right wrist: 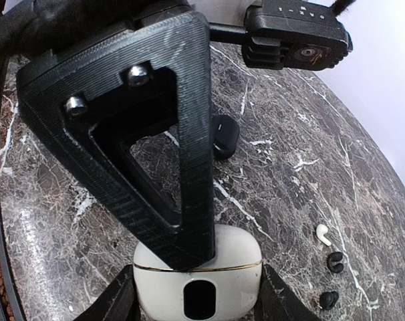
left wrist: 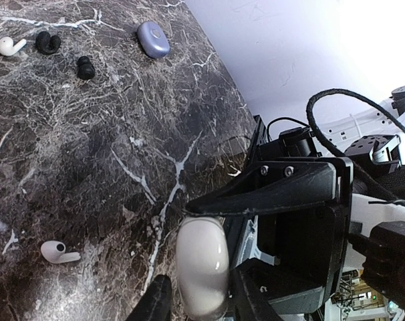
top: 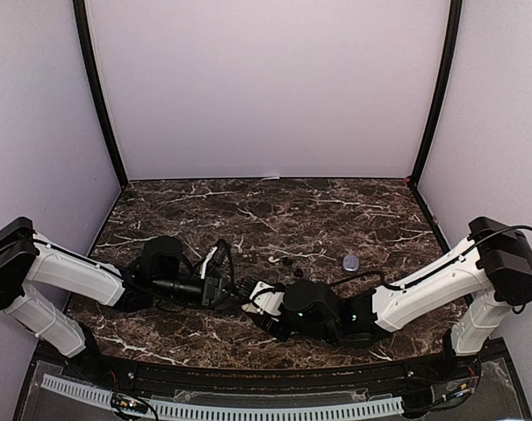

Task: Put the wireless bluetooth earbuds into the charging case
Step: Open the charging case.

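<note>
Left gripper (left wrist: 201, 289) is closing around and right gripper (right wrist: 197, 289) pinches the glossy white oval charging case (right wrist: 198, 284), so uneven squeezing could pop it loose, while a small white plastic earbud (left wrist: 59, 252) lies apart on the dark marble table (left wrist: 115, 160).

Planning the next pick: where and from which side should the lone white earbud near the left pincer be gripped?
Probably pinch the white earbud across its bulbous head, from above: it lies flat, stem pointing sideways.

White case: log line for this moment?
left end effector: closing around white case | right end effector: shut on white case | earbuds: loose on table
</note>
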